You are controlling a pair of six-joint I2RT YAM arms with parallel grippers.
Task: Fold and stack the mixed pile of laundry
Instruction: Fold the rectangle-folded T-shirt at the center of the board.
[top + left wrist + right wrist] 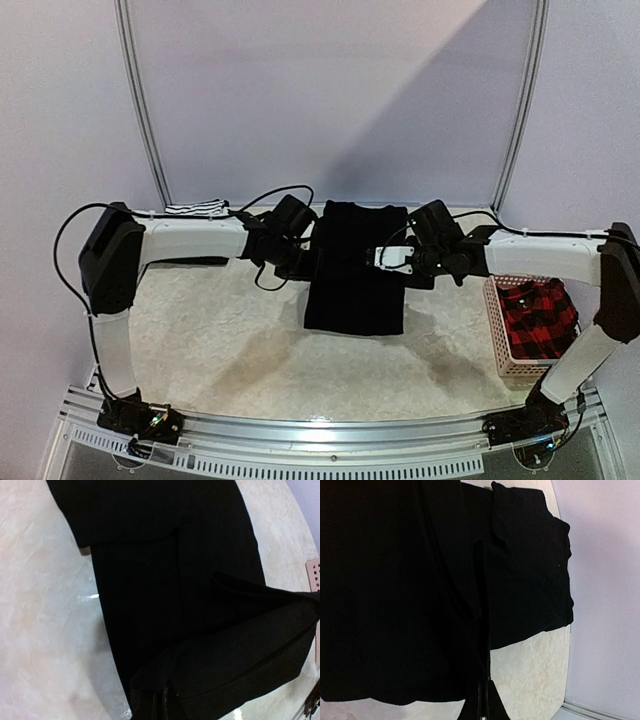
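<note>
**Two hands pinch the black shirt in the mid of the counter**

The black shirt [352, 290] lies in the mid of the white marbled counter [220, 340], more to the back. It looks like one long dark strip w/ its sides folded in. Its near end points at the arm bases.

The left hand [310, 262] is at the shirt's left edge & the right hand [380, 260] is at its right edge. So the shirt sits between the two hands.

Left wrist cam: the left hand is squeezed tight on a flap of the black shirt. The flap comes up off the rest of the shirt & runs into the fingers.

Right wrist cam: the right hand is squeezed tight too, w/ black cloth caught between its fingers. The shirt fills most of that view, so not much else shows.

Other stuff: a striped top [197, 209] lies at the back left of the counter, by the wall, well apart from the black shirt. A plaid shirt [537, 318], red & black, sits inside the pink basket [497, 345] on the right side, near the right arm.
</note>
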